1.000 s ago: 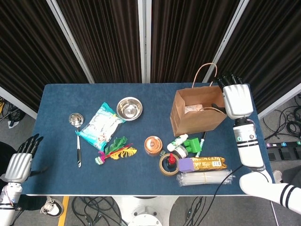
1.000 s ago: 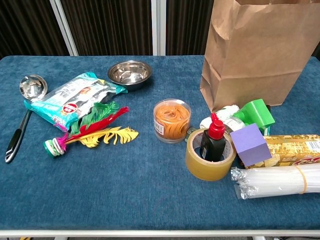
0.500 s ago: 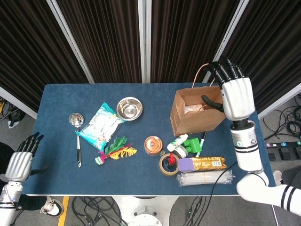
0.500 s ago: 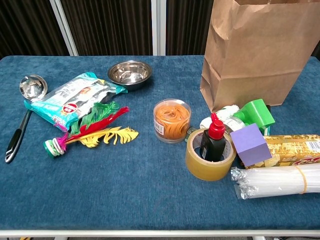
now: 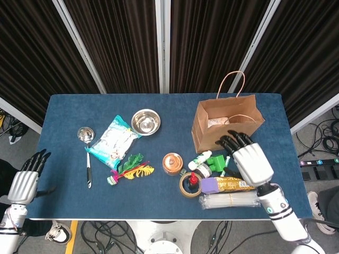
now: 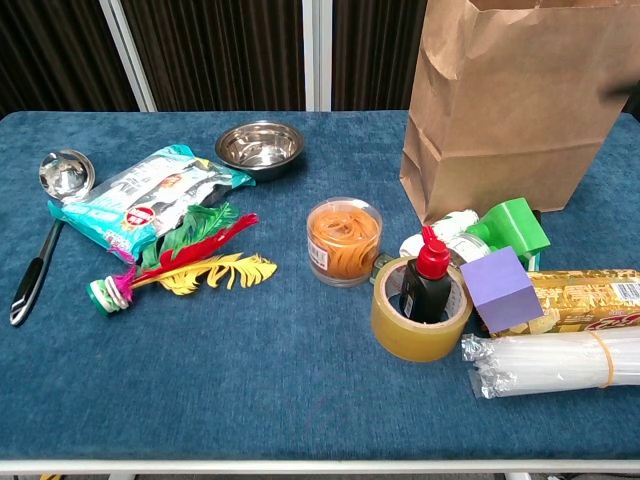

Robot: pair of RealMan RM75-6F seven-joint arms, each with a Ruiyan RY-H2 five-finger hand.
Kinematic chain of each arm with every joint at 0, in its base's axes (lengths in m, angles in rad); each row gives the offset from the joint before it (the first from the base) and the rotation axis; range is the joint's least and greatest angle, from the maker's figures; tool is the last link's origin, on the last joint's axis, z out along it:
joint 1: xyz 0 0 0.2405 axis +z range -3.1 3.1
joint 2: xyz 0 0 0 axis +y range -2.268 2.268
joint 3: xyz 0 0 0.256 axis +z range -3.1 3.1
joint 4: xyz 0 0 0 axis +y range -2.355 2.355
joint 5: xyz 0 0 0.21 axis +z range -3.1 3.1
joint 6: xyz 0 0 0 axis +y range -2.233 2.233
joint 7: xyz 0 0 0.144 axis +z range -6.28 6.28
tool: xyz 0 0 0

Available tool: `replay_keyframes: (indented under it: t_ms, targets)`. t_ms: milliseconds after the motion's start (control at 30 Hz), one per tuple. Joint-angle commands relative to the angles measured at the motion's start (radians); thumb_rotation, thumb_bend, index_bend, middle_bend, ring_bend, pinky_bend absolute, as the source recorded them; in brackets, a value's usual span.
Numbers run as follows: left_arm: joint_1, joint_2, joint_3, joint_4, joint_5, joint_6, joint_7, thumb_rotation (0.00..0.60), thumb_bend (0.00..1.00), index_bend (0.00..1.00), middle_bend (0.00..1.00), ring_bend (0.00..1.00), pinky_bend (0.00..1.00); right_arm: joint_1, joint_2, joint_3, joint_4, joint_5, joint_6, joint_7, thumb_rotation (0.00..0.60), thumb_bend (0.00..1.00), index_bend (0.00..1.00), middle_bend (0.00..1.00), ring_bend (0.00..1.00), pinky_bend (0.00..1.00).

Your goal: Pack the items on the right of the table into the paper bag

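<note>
The brown paper bag (image 5: 225, 123) stands upright and open at the far right of the blue surface (image 5: 69, 114), its handles up, with something pale lying inside it. In front of it sits the cluster of things to pack: a green toy block (image 6: 512, 228) just beside the bag's base, a small white bottle (image 6: 447, 226) lying next to it, a roll of brown tape (image 6: 418, 312) with a red-capped black bottle (image 6: 427, 278) standing inside its ring, a purple cube (image 6: 503, 288) touching a gold snack packet (image 6: 588, 298), and a bundle of clear straws (image 6: 555, 362) nearest the front edge. A clear tub of orange rubber bands (image 6: 343, 240) stands a little left of the tape roll. The right hand (image 5: 249, 159) hovers above the packet and the green block in the head view, holding nothing, its dark fingers (image 5: 231, 141) apart and reaching toward the bag; the chest view shows only a dark blur of it at the right edge. The left hand (image 5: 25, 180) hangs off the surface at the near left corner, fingers extended and apart, empty. On the left half lie a ladle (image 5: 86, 149), a teal and silver food pouch (image 5: 113, 141), a steel bowl (image 5: 145, 121) and a shuttlecock of coloured feathers (image 5: 130, 168), all well apart from the bag
</note>
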Motion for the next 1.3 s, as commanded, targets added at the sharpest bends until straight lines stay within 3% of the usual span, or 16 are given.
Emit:
replay_keyframes:
  t_ms: [33, 200, 333, 667, 1300]
  targets:
    - [0.000, -0.003, 0.001, 0.001, 0.000, -0.003, 0.001, 0.600, 0.17, 0.07, 0.12, 0.02, 0.16, -0.057, 0.006, -0.076, 0.025, -0.034, -0.039, 0.046, 0.600, 0.00, 0.27, 0.27, 0.17, 0.26]
    - [0.005, -0.009, 0.008, 0.011, 0.000, -0.005, -0.002, 0.600, 0.17, 0.07, 0.12, 0.02, 0.16, -0.073, -0.057, -0.096, 0.094, 0.008, -0.090, 0.185, 0.600, 0.00, 0.27, 0.27, 0.17, 0.26]
    - [0.013, -0.005, 0.012, 0.023, -0.004, -0.002, -0.011, 0.600, 0.17, 0.07, 0.12, 0.02, 0.16, -0.057, -0.087, -0.068, 0.111, 0.082, -0.143, 0.263, 0.600, 0.00, 0.27, 0.27, 0.15, 0.26]
    - [0.033, -0.009, 0.024, 0.072, 0.003, 0.012, -0.063, 0.600, 0.17, 0.07, 0.12, 0.02, 0.16, -0.018, -0.199, -0.053, 0.176, 0.224, -0.238, 0.158, 0.600, 0.00, 0.23, 0.25, 0.12, 0.24]
    - [0.040, -0.015, 0.008, 0.107, -0.003, 0.031, -0.109, 0.600, 0.17, 0.07, 0.12, 0.02, 0.16, 0.012, -0.297, -0.045, 0.210, 0.263, -0.268, 0.097, 0.600, 0.00, 0.24, 0.28, 0.14, 0.24]
